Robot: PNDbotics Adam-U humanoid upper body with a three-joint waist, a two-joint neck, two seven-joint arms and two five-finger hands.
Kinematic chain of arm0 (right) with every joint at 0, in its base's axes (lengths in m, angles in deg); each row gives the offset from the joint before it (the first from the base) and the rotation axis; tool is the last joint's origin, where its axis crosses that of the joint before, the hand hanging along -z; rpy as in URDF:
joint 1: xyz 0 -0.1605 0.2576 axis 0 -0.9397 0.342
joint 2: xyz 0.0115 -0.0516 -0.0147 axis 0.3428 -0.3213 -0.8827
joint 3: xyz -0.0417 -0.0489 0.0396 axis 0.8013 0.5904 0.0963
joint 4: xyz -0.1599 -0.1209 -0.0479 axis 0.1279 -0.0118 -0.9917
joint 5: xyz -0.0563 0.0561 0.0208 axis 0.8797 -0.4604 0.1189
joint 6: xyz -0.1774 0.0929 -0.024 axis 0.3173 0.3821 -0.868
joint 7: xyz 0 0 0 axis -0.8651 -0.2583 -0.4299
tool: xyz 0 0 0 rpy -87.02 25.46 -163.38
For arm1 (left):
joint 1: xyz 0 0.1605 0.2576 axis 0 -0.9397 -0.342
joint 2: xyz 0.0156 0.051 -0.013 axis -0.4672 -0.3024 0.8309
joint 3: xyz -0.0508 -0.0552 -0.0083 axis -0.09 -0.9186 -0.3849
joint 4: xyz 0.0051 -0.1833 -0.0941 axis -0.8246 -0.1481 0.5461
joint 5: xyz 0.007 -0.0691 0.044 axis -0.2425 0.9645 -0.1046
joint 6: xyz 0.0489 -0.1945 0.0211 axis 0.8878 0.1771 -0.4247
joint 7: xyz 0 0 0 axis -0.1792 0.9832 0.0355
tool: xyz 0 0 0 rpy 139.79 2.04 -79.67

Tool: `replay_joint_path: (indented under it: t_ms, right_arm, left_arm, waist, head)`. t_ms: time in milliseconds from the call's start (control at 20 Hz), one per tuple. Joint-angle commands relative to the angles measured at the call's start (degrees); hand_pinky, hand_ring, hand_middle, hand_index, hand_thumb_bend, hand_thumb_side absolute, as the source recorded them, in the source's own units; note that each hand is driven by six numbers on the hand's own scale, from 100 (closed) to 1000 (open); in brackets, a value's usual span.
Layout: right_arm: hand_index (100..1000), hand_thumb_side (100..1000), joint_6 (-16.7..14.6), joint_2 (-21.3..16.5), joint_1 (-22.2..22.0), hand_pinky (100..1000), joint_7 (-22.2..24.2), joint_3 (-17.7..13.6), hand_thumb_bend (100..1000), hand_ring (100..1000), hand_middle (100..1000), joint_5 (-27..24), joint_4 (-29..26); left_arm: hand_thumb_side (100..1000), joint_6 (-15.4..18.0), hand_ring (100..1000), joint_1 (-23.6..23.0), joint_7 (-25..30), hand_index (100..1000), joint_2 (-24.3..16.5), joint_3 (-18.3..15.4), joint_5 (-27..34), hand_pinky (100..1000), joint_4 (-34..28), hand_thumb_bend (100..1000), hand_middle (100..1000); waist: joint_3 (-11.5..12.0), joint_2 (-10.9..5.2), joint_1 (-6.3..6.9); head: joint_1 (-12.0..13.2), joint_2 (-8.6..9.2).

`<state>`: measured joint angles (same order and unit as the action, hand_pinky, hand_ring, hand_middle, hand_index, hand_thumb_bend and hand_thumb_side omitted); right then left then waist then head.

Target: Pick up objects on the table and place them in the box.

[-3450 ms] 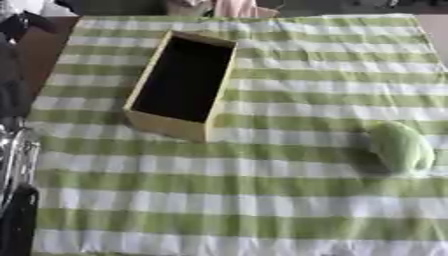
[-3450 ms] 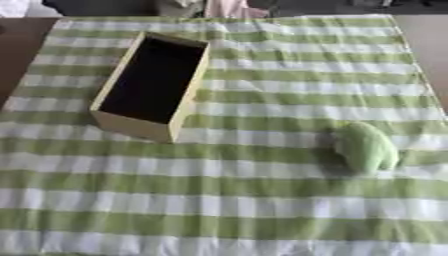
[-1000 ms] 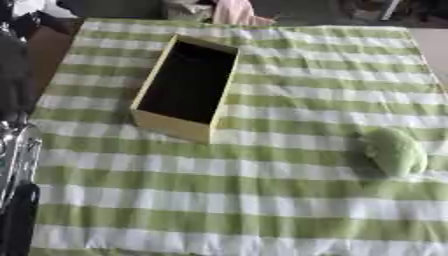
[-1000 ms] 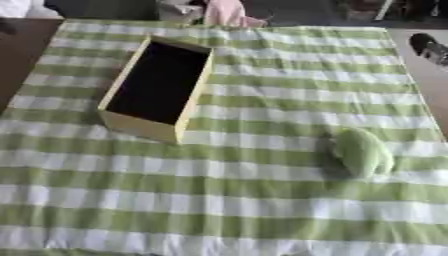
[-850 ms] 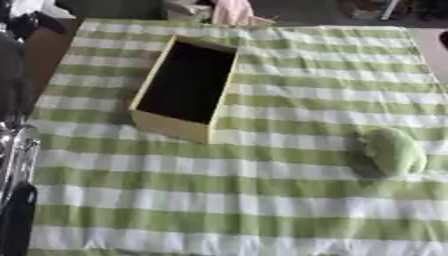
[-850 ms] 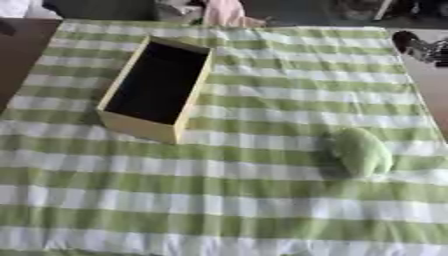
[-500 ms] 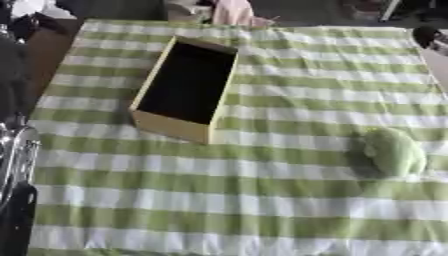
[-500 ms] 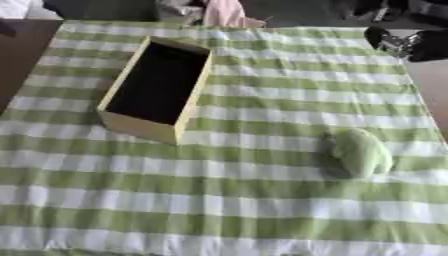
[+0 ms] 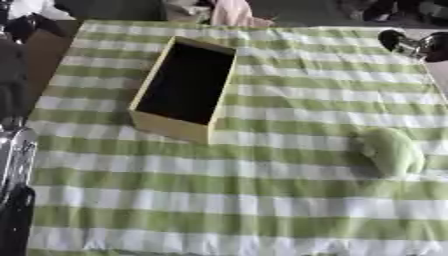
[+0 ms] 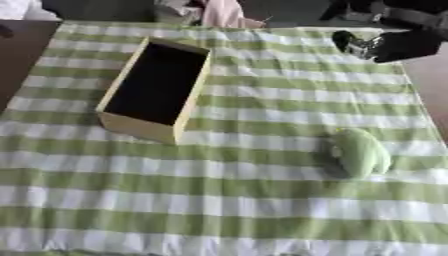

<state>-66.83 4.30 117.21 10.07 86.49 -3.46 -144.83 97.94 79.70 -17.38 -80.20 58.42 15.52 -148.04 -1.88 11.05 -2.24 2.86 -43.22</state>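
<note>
Soft green rounded object (image 10: 357, 151) lies on checked cloth (image 10: 236, 200), right of open yellow box (image 10: 156, 90); right hand (image 10: 378, 44) upper right, fingers unreadable—should descend squarely, wrap from above.

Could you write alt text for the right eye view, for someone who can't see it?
A pale green rounded object lies on a green and white checked tablecloth, to the right of an open, empty-looking rectangular box with a dark inside. The robot's black and silver right hand reaches in from the upper right corner, apart from both.
</note>
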Motion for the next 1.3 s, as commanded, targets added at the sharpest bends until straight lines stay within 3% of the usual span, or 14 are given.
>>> replay_joint_path:
  t_ms: [50,250,300,450,650,700,750,1000,1150,1250,1300]
  right_arm:
    - [932,1000,-0.19,-1.44,-0.02,953,0.47,-0.63,100,909,878,-0.56,0.20]
    - [968,1000,-1.85,-2.48,-2.31,965,1.94,-0.42,100,923,891,-0.13,0.15]
    - [979,889,-2.55,-2.78,-2.95,974,2.63,-0.53,100,931,894,0.01,0.10]
    - [980,747,-4.27,-3.67,-4.73,976,4.31,-1.57,125,930,899,0.58,0.06]
    - [991,653,-5.11,-4.49,-6.26,977,5.01,-2.54,140,926,903,0.54,-0.02]
    - [995,590,-5.15,-4.66,-6.49,983,5.19,-2.61,152,924,902,0.53,-0.04]
    - [995,599,-5.12,-4.79,-6.67,984,5.37,-2.65,145,924,902,0.49,-0.06]
    - [1000,468,-4.65,-5.33,-7.59,971,6.34,-2.67,160,904,892,-0.98,-0.24]
    - [1000,476,-4.16,-5.60,-8.50,964,7.00,-2.63,163,893,890,-1.55,-0.20]
    - [1000,590,-3.94,-5.74,-9.10,966,7.45,-2.56,166,892,891,-2.16,-0.16]
    - [1000,588,-3.81,-5.81,-9.35,965,7.48,-2.67,172,892,889,-2.33,-0.17]
  left_arm:
    - [739,-0.08,848,0.28,0.12,711,-0.54,-0.08,0.13,480,-1.08,100,768]
    - [739,-0.22,849,0.06,0.07,710,-0.57,-0.12,0.11,480,-1.08,100,768]
    - [739,-0.25,849,0.01,0.07,710,-0.57,-0.11,0.10,480,-1.08,100,769]
    - [739,-0.29,850,-0.08,0.10,710,-0.57,-0.10,0.10,480,-1.08,100,769]
    - [739,-0.35,850,-0.15,0.13,710,-0.63,-0.10,0.08,480,-1.08,100,769]
    - [739,-0.37,850,-0.16,0.15,710,-0.64,-0.10,0.07,480,-1.08,100,769]
    - [739,-0.38,850,-0.17,0.16,710,-0.65,-0.09,0.06,480,-1.08,100,769]
    - [738,-0.49,851,-0.24,0.17,710,-0.67,-0.12,0.06,479,-1.08,100,769]
    - [736,-0.57,852,-0.28,0.23,710,-0.67,-0.12,0.06,480,-1.08,100,769]
    - [735,-0.61,852,-0.29,0.27,710,-0.67,-0.11,0.06,480,-1.08,100,769]
    - [734,-0.62,852,-0.29,0.29,710,-0.66,-0.11,0.05,480,-1.08,100,769]
  waist:
    - [-0.04,-1.11,-0.07]
    - [-0.22,-1.32,-0.26]
    - [-0.31,-1.37,-0.31]
    - [-0.46,-1.49,-0.39]
    - [-0.59,-1.55,-0.43]
    - [-0.62,-1.56,-0.45]
    - [-0.63,-1.56,-0.46]
    - [-0.70,-1.54,-0.54]
    - [-0.71,-1.53,-0.60]
    - [-0.74,-1.53,-0.64]
    - [-0.77,-1.54,-0.66]
  head:
    - [-0.05,-0.17]
    - [0.01,-0.29]
    - [0.05,-0.28]
    - [0.11,-0.18]
    - [0.17,-0.21]
    - [0.16,-0.21]
    - [0.15,-0.20]
    - [0.19,-0.33]
    - [0.24,-0.31]
    - [0.24,-0.28]
    - [0.24,-0.28]
